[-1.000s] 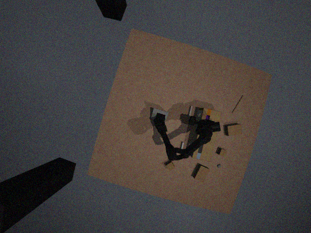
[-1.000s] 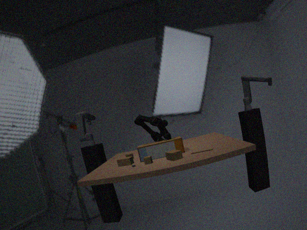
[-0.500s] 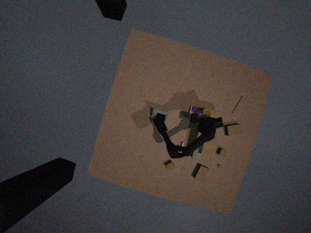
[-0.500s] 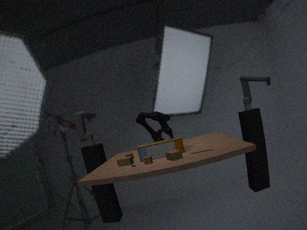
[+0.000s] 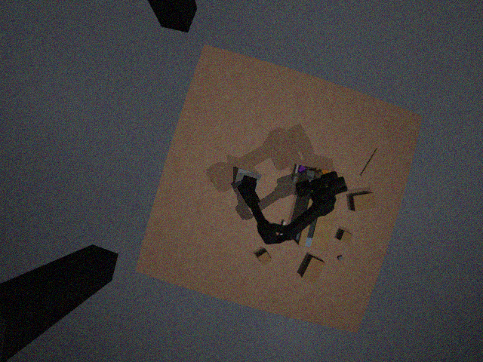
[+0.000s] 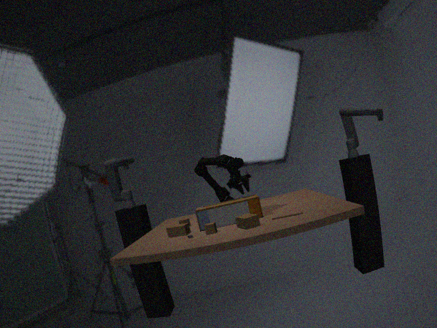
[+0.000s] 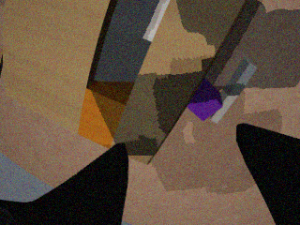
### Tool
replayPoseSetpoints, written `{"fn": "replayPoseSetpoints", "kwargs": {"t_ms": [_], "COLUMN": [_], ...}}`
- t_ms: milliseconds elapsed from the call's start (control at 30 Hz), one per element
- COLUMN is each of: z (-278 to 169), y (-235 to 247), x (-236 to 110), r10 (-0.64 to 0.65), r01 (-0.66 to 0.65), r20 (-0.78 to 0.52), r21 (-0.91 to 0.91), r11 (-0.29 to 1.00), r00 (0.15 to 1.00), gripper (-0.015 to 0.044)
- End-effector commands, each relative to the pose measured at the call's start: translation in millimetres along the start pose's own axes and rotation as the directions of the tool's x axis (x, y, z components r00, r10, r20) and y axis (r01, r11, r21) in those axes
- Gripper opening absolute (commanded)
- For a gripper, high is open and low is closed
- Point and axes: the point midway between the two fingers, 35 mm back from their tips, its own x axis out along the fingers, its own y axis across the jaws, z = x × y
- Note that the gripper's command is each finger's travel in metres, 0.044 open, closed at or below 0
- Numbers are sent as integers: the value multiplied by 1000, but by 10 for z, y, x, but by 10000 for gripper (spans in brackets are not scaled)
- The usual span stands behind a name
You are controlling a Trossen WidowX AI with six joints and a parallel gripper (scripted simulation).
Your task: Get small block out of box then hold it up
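Note:
The small purple block (image 5: 301, 168) (image 7: 204, 100) shows outside the box, close against its long back wall, beside a pale strip (image 7: 234, 94). Whether it touches the wall is hard to tell. The box (image 6: 255, 206) (image 7: 93, 122) stands upright, with an orange end and a blue-grey end; its long front faces the exterior view. My gripper (image 6: 245, 191) (image 7: 182, 142) is open and empty, above the table near the box's orange end. In the wrist view the block lies beyond the fingertips, between their lines. The arm hides much of the box in the top view.
Wooden blocks (image 5: 361, 200) (image 6: 248, 221) stand in front of the box, with a smaller one (image 5: 343, 234) (image 6: 210, 228) between. Others (image 5: 312, 266) (image 6: 178, 229) are near the blue-grey end. A thin stick (image 5: 368, 161) (image 6: 287, 215) lies beyond the orange end.

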Motion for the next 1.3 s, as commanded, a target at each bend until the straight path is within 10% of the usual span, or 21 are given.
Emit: {"fn": "replayPoseSetpoints", "kwargs": {"t_ms": [0, 267, 700, 1000, 1267], "z": [-143, -297, -419, -496, -560], "y": [-30, -42, -40, -40, -40], "x": [66, 74, 71, 63, 53], "r10": [-9, 8, 44, 73, 102], "r01": [44, 150, 210, 130, -27], "r20": [66, 151, 253, 315, 363], "r21": [-546, -982, -681, -163, 333], "r11": [837, 119, -702, -978, -942], "r00": [998, 988, 966, 946, 926], "gripper": [285, 285, 285, 285, 285]}}
